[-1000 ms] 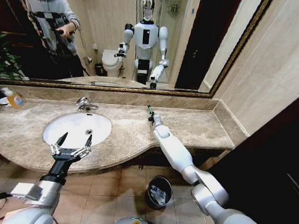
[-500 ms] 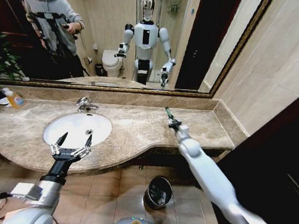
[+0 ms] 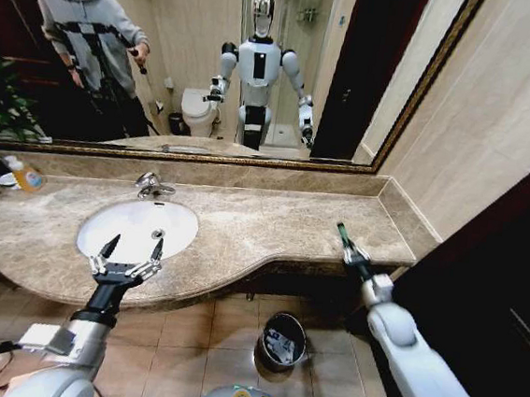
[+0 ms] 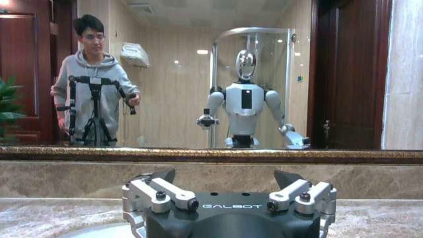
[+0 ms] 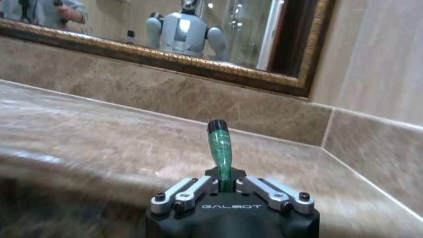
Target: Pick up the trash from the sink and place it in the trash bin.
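My right gripper (image 3: 353, 256) is shut on a small green tube (image 3: 343, 234) with a dark cap, a piece of the trash, and holds it over the counter's right front edge. The tube (image 5: 219, 148) sticks up from between the shut jaws of the right gripper (image 5: 226, 186). My left gripper (image 3: 128, 259) stands open over the front rim of the white oval sink (image 3: 180, 224), with nothing between its fingers. The left gripper (image 4: 225, 176) faces the mirror, with the basin's edge (image 4: 99, 230) beside it. The round black trash bin (image 3: 302, 338) stands on the floor below the counter, whitish pieces inside.
A chrome faucet (image 3: 149, 185) stands behind the basin. A white-capped bottle of orange soap sits at the counter's far left. The beige marble countertop (image 3: 244, 225) ends at the tiled wall on the right. A large mirror (image 3: 212, 62) backs the counter.
My right arm has swung to the right with the green tube, from the middle of the counter to its right front edge. The left arm has not moved.
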`<state>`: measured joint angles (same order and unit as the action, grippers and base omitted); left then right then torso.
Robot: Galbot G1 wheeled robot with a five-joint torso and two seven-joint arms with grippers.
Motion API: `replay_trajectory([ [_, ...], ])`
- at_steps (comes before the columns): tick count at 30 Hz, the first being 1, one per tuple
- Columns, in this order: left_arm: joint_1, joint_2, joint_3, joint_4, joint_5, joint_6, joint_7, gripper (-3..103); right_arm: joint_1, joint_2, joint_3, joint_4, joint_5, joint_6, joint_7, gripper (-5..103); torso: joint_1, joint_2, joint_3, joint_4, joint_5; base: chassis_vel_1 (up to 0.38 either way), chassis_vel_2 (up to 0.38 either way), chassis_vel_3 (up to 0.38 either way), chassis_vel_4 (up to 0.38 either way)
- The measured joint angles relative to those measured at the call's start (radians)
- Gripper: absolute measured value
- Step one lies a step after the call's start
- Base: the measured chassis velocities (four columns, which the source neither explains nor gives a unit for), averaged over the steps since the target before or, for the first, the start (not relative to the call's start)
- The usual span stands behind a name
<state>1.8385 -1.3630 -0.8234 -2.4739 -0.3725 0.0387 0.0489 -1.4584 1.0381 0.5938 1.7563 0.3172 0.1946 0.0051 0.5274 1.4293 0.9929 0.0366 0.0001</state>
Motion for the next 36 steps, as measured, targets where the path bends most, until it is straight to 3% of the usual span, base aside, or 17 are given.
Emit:
replay_trajectory([
  [3, 0.0, 0.0, 0.0, 0.0, 0.0, 0.0, 0.0, 100, -0.135, 0.041, 0.018, 0.032, -0.011, 0.07, -0.018, 9, 0.0, 0.0, 0.0, 0.0003, -0.0004, 0.0, 0.0, 0.0, 0.0],
  [12, 0.0, 0.0, 0.0, 0.0, 0.0, 0.0, 0.0, 100, -0.235, 0.124, -0.067, -0.067, -0.122, 0.125, -0.069, 8, 0.0, 0.0, 0.0, 0.0003, -0.0003, 0.0, 0.0, 0.0, 0.0],
  [14, 0.0, 0.0, 0.0, 0.0, 0.0, 0.0, 0.0, 100, -0.23, 0.137, -0.085, -0.109, -0.188, 0.089, -0.141, 8, 0.0, 0.0, 0.0, 0.0003, -0.0004, 0.0, 0.0, 0.0, 0.0],
  [15, 0.0, 0.0, 0.0, 0.0, 0.0, 0.0, 0.0, 100, -0.23, 0.137, -0.085, -0.109, -0.188, 0.089, -0.141, 8, 0.0, 0.0, 0.0, 0.0003, -0.0004, 0.0, 0.0, 0.0, 0.0],
  [19, 0.0, 0.0, 0.0, 0.0, 0.0, 0.0, 0.0, 100, -0.155, 0.152, -0.119, -0.209, -0.307, -0.007, -0.294, 8, 0.0, 0.0, 0.0, 0.0002, -0.0003, 0.0, 0.0, 0.0, 0.0],
  [23, 0.0, 0.0, 0.0, 0.0, 0.0, 0.0, 0.0, 100, -0.06, 0.168, -0.162, -0.303, -0.403, -0.084, -0.353, 8, 0.0, 0.0, 0.0, 0.0005, -0.0001, 0.0, 0.0, 0.0, 0.0],
  [25, 0.0, 0.0, 0.0, 0.0, 0.0, 0.0, 0.0, 100, 0.0, 0.175, -0.204, -0.361, -0.449, -0.135, -0.364, 8, 0.0, 0.0, 0.0, 0.0004, -0.0002, 0.0, 0.0, 0.0, 0.0],
  [29, 0.0, 0.0, 0.0, 0.0, 0.0, 0.0, 0.0, 100, 0.089, 0.182, -0.266, -0.469, -0.524, -0.169, -0.38, 8, 0.0, 0.0, 0.0, 0.0003, -0.0003, 0.0, 0.0, 0.0, 0.0],
  [34, 0.0, 0.0, 0.0, 0.0, 0.0, 0.0, 0.0, 100, 0.179, 0.205, -0.294, -0.601, -0.612, -0.148, -0.376, 8, 0.0, 0.0, 0.0, 0.0003, -0.0003, 0.0, 0.0, 0.0, 0.0],
  [36, 0.0, 0.0, 0.0, 0.0, 0.0, 0.0, 0.0, 100, 0.245, 0.234, -0.296, -0.703, -0.711, -0.117, -0.368, 8, 0.0, 0.0, 0.0, 0.0003, -0.0003, 0.0, 0.0, 0.0, 0.0],
])
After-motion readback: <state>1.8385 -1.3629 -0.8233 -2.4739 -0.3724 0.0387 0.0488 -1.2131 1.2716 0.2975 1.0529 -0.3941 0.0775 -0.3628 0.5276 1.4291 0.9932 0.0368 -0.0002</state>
